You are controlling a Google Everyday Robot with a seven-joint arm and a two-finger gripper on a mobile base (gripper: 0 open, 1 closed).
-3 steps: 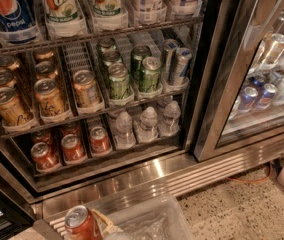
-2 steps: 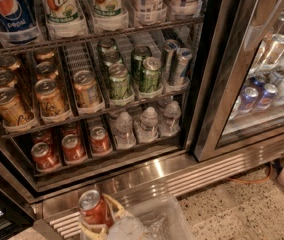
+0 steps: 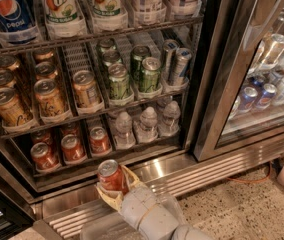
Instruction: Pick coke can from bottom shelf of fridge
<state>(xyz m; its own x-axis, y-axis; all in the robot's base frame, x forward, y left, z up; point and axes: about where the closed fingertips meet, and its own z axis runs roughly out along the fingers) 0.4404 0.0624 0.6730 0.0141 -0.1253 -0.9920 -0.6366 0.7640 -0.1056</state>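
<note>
At six o'clock in the view, the grey-sleeved two-finger gripper (image 3: 114, 183) is closed round the small red aluminium coke can (image 3: 111, 172), its yellowish fingers (image 3: 132, 176) hugging the can's lower half. The can is outside the fridge, over the steel sill and just in front of the bottom shelf's front edge.

The grip looks low and the can leans a little, so I judge it could pivot or slip out if the arm swings quickly. Dropped here, it would strike the sill of the tall stainless-steel display fridge (image 3: 192, 171) and roll across the floor. A pull-back toward three o'clock could also clip the steel-framed glass door (image 3: 262, 89).

On the dark wire bottom shelf (image 3: 142, 151), up and to the left of the gripper, three red cans (image 3: 72, 147) stand in front with at least two more behind. Three small clear water bottles (image 3: 148, 124) stand at one o'clock.

On the rack above I count seven orange-gold cans (image 3: 48, 94) at ten o'clock, five green cans (image 3: 118, 80) at twelve, and two slim silver cans (image 3: 181, 61) beside them.
</note>
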